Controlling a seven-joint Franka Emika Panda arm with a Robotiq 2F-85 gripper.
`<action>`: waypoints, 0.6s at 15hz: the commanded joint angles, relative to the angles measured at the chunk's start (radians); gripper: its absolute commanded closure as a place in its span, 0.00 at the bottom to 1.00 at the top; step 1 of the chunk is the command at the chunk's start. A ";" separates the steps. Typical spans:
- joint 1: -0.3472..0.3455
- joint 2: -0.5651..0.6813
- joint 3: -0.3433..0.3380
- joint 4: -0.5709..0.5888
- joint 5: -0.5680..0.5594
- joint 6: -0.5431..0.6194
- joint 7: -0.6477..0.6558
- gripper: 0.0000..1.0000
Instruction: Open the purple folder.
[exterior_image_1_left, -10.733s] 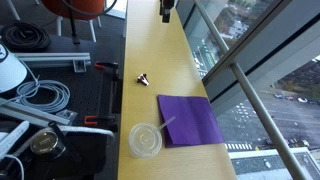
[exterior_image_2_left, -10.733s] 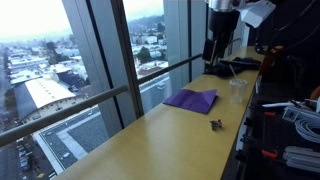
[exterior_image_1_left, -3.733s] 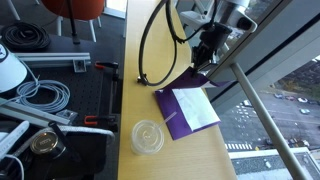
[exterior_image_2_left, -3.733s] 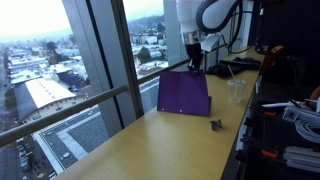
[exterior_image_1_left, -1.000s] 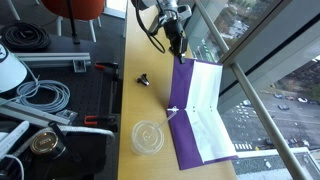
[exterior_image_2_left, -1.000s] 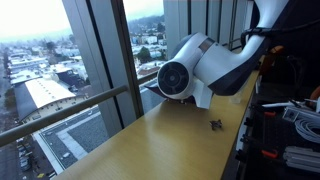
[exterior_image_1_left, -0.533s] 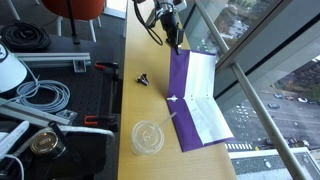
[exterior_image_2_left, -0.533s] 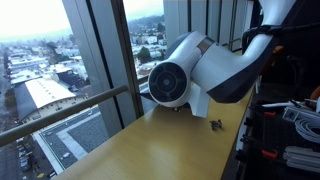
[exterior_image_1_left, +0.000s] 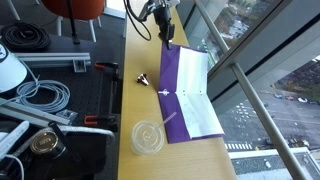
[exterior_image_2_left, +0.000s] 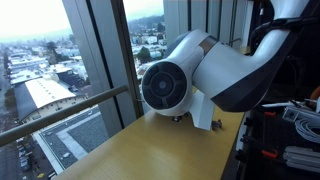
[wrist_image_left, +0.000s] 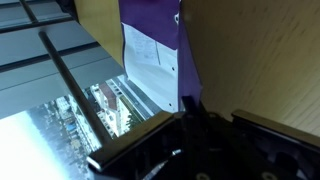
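The purple folder (exterior_image_1_left: 195, 115) lies open on the yellow table by the window. Its near half rests flat, showing pale inner sheets with a purple strip down the left side. The far cover (exterior_image_1_left: 185, 70) is raised off the table. My gripper (exterior_image_1_left: 166, 38) is shut on that cover's far corner. In the wrist view the purple cover (wrist_image_left: 150, 20) and a white inner sheet (wrist_image_left: 148, 58) hang from my gripper (wrist_image_left: 188, 105), whose dark fingers close on the cover's edge. In an exterior view the arm's round joint (exterior_image_2_left: 165, 88) hides the folder.
A clear round plastic cup stands near the table's front, left of the folder. A small dark object (exterior_image_1_left: 141, 78) sits mid-table. The window frame and rail (exterior_image_1_left: 235, 70) run along the right edge. Cables and gear (exterior_image_1_left: 40, 95) fill the floor at left.
My gripper has moved toward the table's far end and slightly left with the cover. The whole folder has slid that way, and the cover has swung wider.
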 joint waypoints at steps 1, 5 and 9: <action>0.019 -0.001 0.005 0.012 0.037 -0.007 0.012 1.00; 0.026 -0.002 0.003 0.013 0.047 0.001 0.020 0.73; 0.004 -0.039 0.014 -0.009 0.068 0.058 0.030 0.51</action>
